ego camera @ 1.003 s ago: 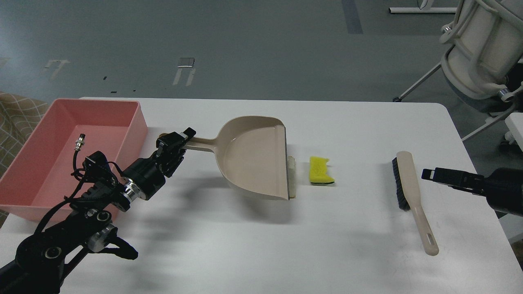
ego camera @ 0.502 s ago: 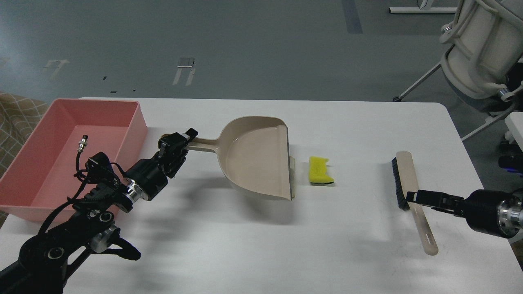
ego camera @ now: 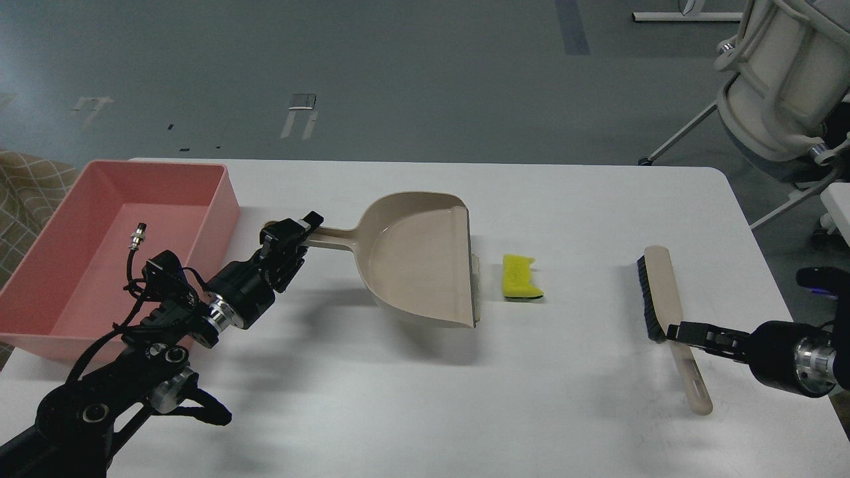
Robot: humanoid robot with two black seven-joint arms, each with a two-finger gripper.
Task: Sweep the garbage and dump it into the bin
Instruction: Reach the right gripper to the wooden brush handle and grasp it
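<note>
The yellow sponge (ego camera: 521,277) lies on the white table (ego camera: 571,212), just right of the beige dustpan (ego camera: 418,259). Only a sliver of the white bread-like slice (ego camera: 475,265) shows at the dustpan's open lip. My left gripper (ego camera: 295,232) is shut on the dustpan's handle and holds the pan slightly tilted, its shadow below it. The pink bin (ego camera: 226,199) stands at the far left, behind my left arm. My right gripper (ego camera: 677,330) is at the handle of the beige brush (ego camera: 657,279). It is seen side-on, so I cannot tell its fingers apart.
A white chair (ego camera: 777,86) stands off the table's back right corner. A patterned cloth (ego camera: 26,192) shows at the left edge. The table's right edge runs well to the right of the brush handle's end.
My right gripper moved left and down, from beside the brush head to its handle. The dustpan shifted slightly right toward the sponge and now covers more of the bread slice.
</note>
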